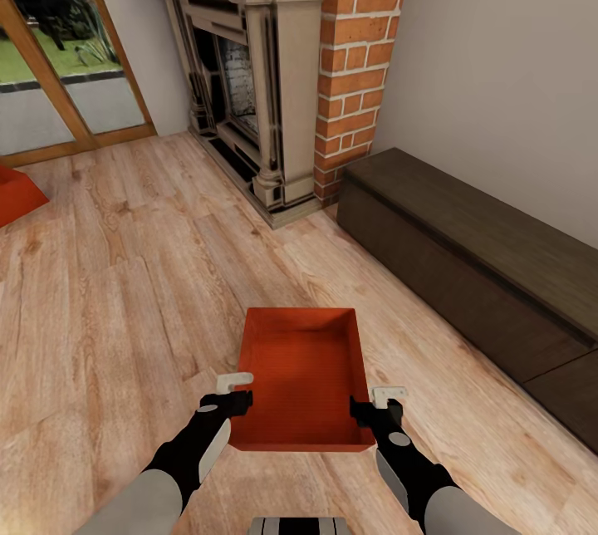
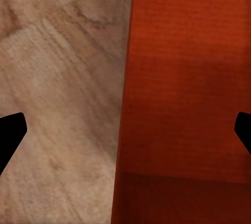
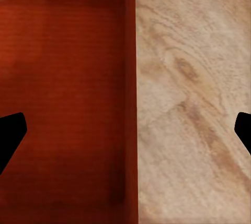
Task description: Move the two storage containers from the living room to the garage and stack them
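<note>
One orange-red storage container (image 1: 303, 377) lies on the light wood-plank living room floor just ahead of me, its open top up. My left gripper (image 1: 239, 392) stands open over its left wall (image 2: 125, 104), one finger (image 2: 10, 135) outside and the other inside the bin. On the opposite side my right gripper (image 1: 379, 402) is open too, straddling the right wall (image 3: 130, 104) with its fingers (image 3: 10, 138) wide apart. The second container (image 1: 12, 196) shows as a corner on the floor at the far left edge of the head view.
A brick fireplace (image 1: 357, 61) with a pale stone surround (image 1: 257, 78) stands ahead. A long dark wooden bench (image 1: 473, 277) runs along the right wall. A wood-framed glass door (image 1: 58, 86) is at the back left. Open floor (image 1: 133, 286) lies left of the bin.
</note>
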Robot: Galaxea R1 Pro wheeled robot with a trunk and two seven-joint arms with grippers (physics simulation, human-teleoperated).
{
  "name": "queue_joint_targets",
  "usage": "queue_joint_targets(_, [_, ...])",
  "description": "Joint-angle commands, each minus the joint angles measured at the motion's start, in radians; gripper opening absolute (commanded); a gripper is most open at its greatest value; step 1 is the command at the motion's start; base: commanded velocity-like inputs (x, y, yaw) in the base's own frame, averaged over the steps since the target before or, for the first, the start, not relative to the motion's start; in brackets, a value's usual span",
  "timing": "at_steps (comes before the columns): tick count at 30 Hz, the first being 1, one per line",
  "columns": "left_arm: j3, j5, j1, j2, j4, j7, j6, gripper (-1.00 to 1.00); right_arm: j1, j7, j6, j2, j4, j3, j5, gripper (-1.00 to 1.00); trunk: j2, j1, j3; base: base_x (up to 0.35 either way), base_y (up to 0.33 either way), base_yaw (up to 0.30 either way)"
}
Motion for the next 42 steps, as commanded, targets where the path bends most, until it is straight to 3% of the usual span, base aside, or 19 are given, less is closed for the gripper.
queue_joint_targets(1, [-0.008, 0.011, 0.000, 0.001, -0.002, 0.009, 0.005, 1.00, -0.001, -0.009, -0.002, 0.000, 0.001, 0.008, -0.002, 1.00, 0.000, 0.000, -0.001, 0.000, 0.000, 0.000])
queue_joint_targets(13, [-0.009, 0.011, 0.000, 0.001, -0.002, 0.009, 0.005, 1.00, -0.004, -0.009, 0.007, -0.001, -0.007, 0.001, -0.003, 1.00, 0.000, 0.000, -0.001, 0.000, 0.000, 0.000])
queue_joint_targets(20, [-0.009, 0.011, 0.000, 0.001, -0.001, 0.009, 0.004, 1.00, -0.059, -0.009, 0.009, 0.001, 0.021, -0.002, -0.010, 1.00, 0.000, 0.000, -0.001, 0.000, 0.000, 0.000])
queue_joint_targets(42, [-0.009, 0.011, 0.000, 0.006, 0.000, 0.009, 0.003, 1.00, -0.064, 0.002, 0.003, -0.009, 0.087, -0.003, -0.012, 1.00, 0.000, 0.000, -0.001, 0.000, 0.000, 0.000])
